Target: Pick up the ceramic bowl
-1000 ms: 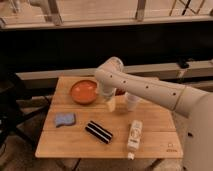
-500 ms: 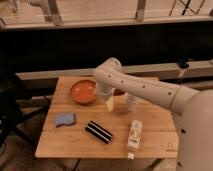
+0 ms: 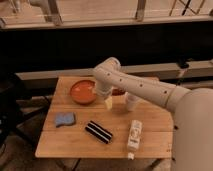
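Observation:
The ceramic bowl is round, shallow and orange-red. It sits upright at the back left of the wooden table. My gripper hangs down from the white arm just right of the bowl's rim, well above the tabletop. It holds nothing that I can see. The arm's wrist covers the bowl's right edge.
A clear plastic cup stands right of the gripper, with a small dark-red flat object behind it. A blue sponge, a black striped packet and a lying white bottle are on the front half. A dark wall runs behind the table.
The arm's elbow has dropped slightly and shifted a little left. The gripper stays just right of the bowl. The bowl has not moved.

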